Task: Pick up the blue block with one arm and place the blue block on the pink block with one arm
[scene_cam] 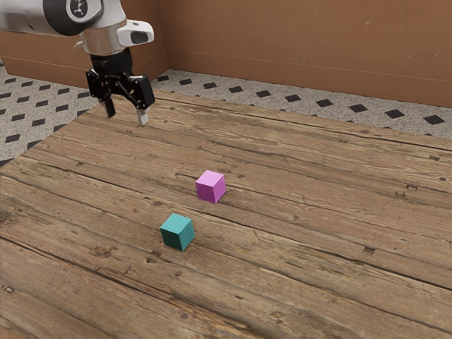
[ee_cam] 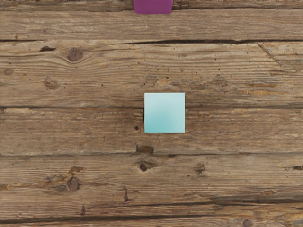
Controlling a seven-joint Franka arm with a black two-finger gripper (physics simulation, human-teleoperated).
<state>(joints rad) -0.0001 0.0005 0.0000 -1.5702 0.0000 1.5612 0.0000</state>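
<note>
The gripper [scene_cam: 127,116] is held above the table [scene_cam: 318,233] with jaws apart. The blue block [scene_cam: 177,232] is seated on the table, near the pink block [scene_cam: 211,186], at its 7 o'clock in the exterior view.

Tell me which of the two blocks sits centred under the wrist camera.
The blue block, teal-tinted, lies in the middle of the wrist view. The pink block sits apart from it, barely inside the picture's edge.
</note>
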